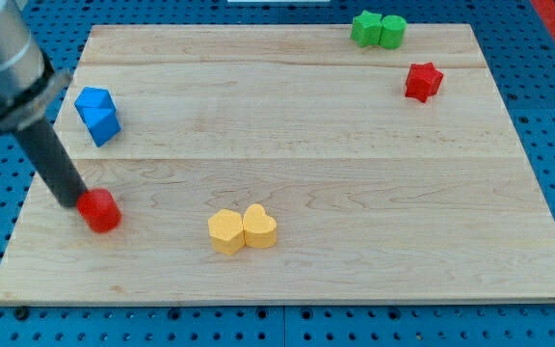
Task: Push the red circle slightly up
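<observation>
Tip (73,200) of our rod touches red circle (99,210) on its left edge; no jaws on this rig, just rod. Circle sits near wooden board's (297,116) bottom-left corner, w/ blue blocks (96,114) above it, yellow pair (243,229) to its right.

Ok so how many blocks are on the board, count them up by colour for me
Red: 2, the red circle beside my tip and the red star
Blue: 2, the blue blocks
Green: 2, the green blocks
Yellow: 2, the yellow blocks
Total: 8
</observation>
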